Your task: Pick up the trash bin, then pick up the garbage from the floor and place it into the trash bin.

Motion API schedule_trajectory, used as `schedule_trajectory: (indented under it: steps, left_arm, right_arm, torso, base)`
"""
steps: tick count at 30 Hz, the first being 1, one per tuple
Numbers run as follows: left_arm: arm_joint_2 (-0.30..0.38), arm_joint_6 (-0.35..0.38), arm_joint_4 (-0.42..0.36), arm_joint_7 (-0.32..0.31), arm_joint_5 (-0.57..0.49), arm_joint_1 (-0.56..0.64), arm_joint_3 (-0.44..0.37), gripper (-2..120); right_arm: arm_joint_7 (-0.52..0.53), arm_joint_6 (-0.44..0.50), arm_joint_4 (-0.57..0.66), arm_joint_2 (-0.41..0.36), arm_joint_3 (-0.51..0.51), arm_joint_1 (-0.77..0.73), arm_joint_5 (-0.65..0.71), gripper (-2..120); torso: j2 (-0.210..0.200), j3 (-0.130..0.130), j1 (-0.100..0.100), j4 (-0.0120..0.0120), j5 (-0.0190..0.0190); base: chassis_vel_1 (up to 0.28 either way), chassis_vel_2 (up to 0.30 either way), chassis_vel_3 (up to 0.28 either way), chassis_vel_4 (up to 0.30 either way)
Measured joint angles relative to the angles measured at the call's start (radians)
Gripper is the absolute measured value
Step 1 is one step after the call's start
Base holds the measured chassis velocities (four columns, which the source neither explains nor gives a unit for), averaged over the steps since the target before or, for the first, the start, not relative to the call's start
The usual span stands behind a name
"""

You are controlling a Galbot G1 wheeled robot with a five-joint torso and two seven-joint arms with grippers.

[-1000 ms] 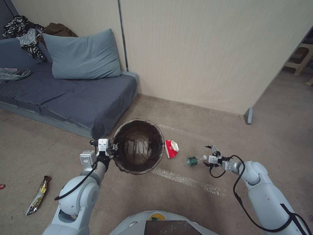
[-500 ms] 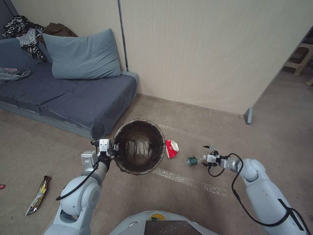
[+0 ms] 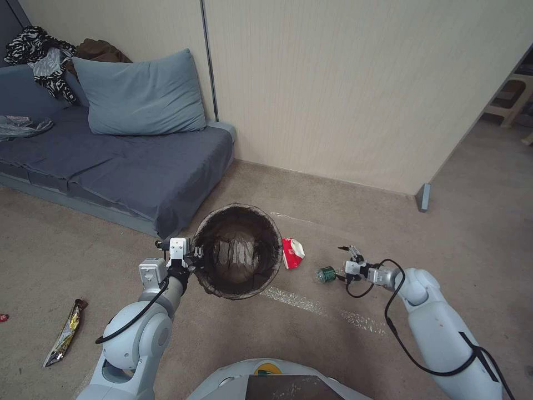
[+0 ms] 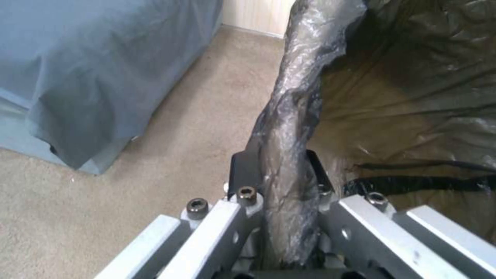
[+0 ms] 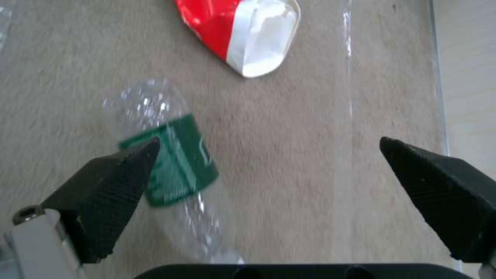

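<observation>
The trash bin [image 3: 239,253], round with a dark bag over its rim, hangs just above the carpet. My left gripper [image 3: 194,257] is shut on its near-left rim; the left wrist view has the gripper [image 4: 281,166] pinching the bagged rim [image 4: 292,116]. A clear bottle with a green label [image 3: 326,273] lies on the floor to the bin's right. My right gripper [image 3: 344,263] is open just right of it. In the right wrist view the bottle [image 5: 176,166] lies beside one finger [image 5: 114,186] of that open gripper [image 5: 269,141]. A crushed red-and-white cup [image 3: 291,253] [image 5: 243,35] lies between bin and bottle.
A gold snack wrapper [image 3: 65,332] and a small red scrap [image 3: 3,318] lie on the carpet at far left. A blue sofa [image 3: 139,166] with a pillow stands behind the bin. The beige wall [image 3: 361,100] ends at a corner [image 3: 423,197] on the right.
My right gripper has moved left and lower, closing in on the bottle, still open. The left gripper and the bin have hardly shifted.
</observation>
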Motion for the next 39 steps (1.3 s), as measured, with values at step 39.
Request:
schedule_trajectory:
  steps: [39]
  left_arm:
    - [-0.009, 0.005, 0.001, -0.007, 0.011, 0.0, 0.012, 2]
  right_arm:
    - [0.032, 0.024, -0.076, 0.034, -0.018, -0.047, -0.008, 100]
  torso:
    - [0.0, 0.0, 0.0, 0.0001, 0.0001]
  base:
    - [0.0, 0.0, 0.0, 0.0]
